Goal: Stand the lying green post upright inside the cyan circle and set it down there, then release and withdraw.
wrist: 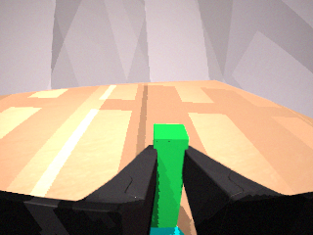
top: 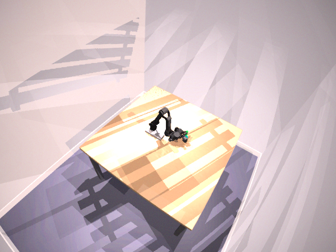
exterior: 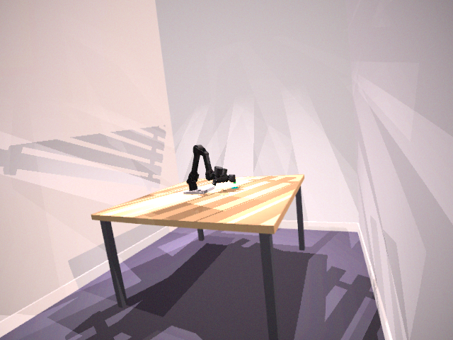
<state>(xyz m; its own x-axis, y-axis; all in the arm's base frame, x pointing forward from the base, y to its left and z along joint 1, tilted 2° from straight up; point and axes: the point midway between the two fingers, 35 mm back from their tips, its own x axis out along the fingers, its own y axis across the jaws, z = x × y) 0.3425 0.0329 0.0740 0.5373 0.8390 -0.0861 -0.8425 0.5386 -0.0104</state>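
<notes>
The green post (top: 187,132) (exterior: 234,182) (wrist: 170,188) is upright between the two black fingers, its top showing above them in the wrist view. My gripper (wrist: 168,153) is shut on the post and points roughly level, low over the table. The cyan circle (top: 186,136) (exterior: 234,188) (wrist: 165,231) lies on the table under the post. In the wrist view only a strip of it shows at the post's lower end. In the exterior view the post's visible part is just above the circle. Whether its bottom touches the table is hard to tell.
The wooden table (top: 173,173) (exterior: 182,215) (wrist: 73,162) carries the arm's pale base plate (top: 155,134) (exterior: 197,191), behind the gripper. Strong stripes of light and shadow cross the table top. No other object shows on it.
</notes>
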